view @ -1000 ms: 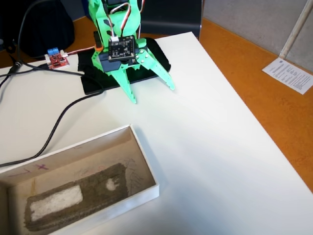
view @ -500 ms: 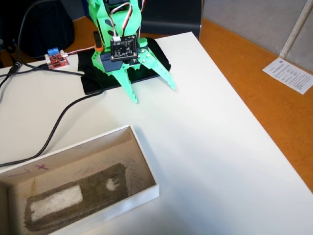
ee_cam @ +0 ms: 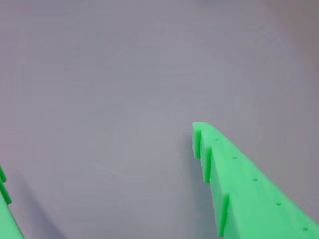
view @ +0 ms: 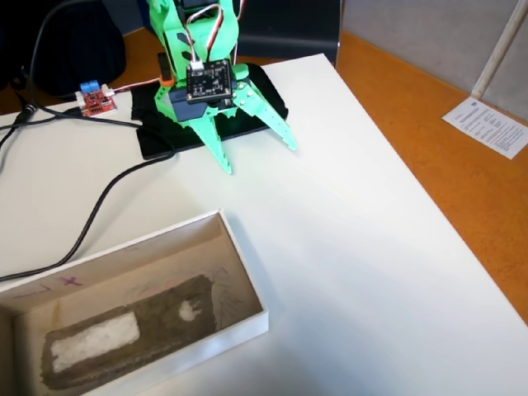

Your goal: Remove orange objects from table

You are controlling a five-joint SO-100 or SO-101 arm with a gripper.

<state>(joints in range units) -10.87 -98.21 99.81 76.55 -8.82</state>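
The orange fuzzy lump is not in view in either frame. My green gripper [view: 257, 160] hangs open and empty just above the white table [view: 363, 223], near its far side, in front of the arm's black base. In the wrist view the gripper [ee_cam: 97, 149] shows one green finger [ee_cam: 234, 174] at the right and the edge of the other finger [ee_cam: 5, 209] at the lower left, wide apart, with only bare white tabletop [ee_cam: 124, 74] between them.
A shallow white cardboard box [view: 247, 272] with a grey smudged floor lies at the near left. Black cables [view: 99, 198] and a small red board [view: 95, 99] lie at the left. An orange-brown surface [view: 429, 140] with a paper sheet [view: 493, 125] runs along the table's right edge.
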